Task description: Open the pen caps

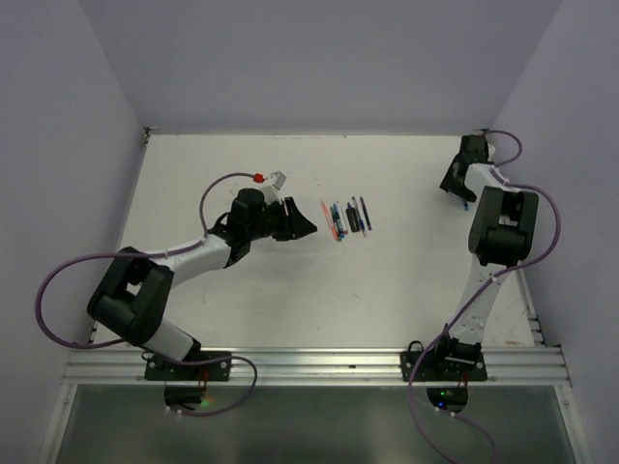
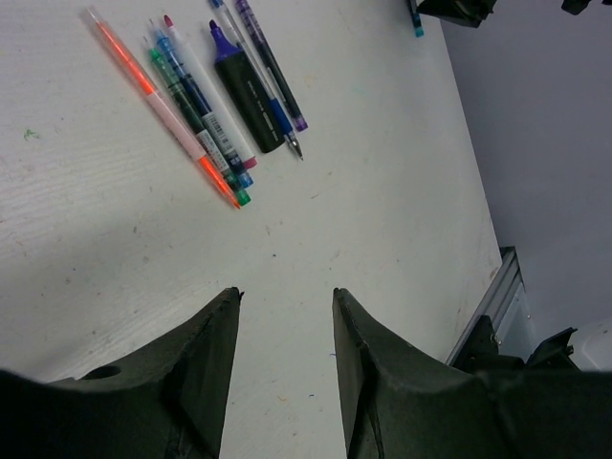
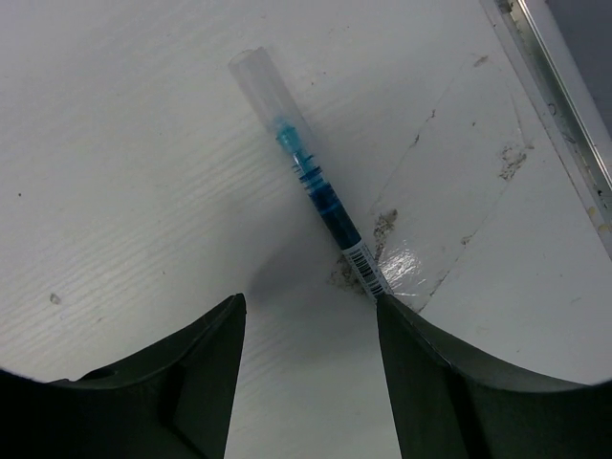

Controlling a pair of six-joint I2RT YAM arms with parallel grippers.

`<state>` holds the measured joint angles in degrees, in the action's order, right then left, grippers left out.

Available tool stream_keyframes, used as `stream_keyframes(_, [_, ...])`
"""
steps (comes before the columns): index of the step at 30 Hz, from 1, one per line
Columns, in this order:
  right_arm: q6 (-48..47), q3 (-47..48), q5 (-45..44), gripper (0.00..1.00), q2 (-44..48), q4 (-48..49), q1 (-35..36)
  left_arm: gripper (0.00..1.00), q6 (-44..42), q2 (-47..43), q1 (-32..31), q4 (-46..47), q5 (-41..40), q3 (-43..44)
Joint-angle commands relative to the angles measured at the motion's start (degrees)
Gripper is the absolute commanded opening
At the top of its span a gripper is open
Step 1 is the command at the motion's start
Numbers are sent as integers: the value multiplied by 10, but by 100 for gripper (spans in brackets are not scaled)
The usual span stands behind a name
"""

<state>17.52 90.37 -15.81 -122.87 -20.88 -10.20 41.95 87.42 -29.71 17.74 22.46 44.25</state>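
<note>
Left claw: the left gripper (image 2: 285, 295) is released, jaws apart with nothing between them, only bare table (image 2: 86, 210) showing in the gap.
Left claw position: it hangs short of the row of pens (image 1: 346, 218), pointed at their near ends. We judge this an approach stance, not a grasp.
Task items, centre: the pens lie side by side, touching or nearly so, mid-table. The orange pen (image 2: 158, 105) sits outermost on one flank. The purple marker (image 2: 247, 91) has a narrow purple tip at the far end.
Right claw: the right gripper (image 3: 309, 301) is likewise released and holds nothing.
Task item, far right: one teal pen (image 3: 311, 177) lies apart from the row, its clear cap (image 3: 260, 86) fitted and pointing away. Its near end lies just at one fingertip; we cannot tell whether they touch.
Reason for layout: in our judgement the lone pen is set out for single handling.
Edges: the rail (image 3: 559, 105) bounds the table near the teal pen, beside a glossy patch (image 3: 411, 268).
Open room: wide bare surface around the left claw; the packed row leaves little finger space between pens.
Progress: no cap visibly removed.
</note>
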Motion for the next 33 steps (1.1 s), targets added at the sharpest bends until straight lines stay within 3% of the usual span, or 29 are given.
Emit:
stream_keyframes(1, [-8,1,-10,61,18,16,-6,47,-4,7,-3,37,13,12])
stream_keyframes(25, [-25,-33,-41,59,45,22,-8,47,-12,31,-7,43,24,10])
stream_keyframes(33, [-37,-60,-44,60,94,49,-4,47,-11,35,-6,50,29,6])
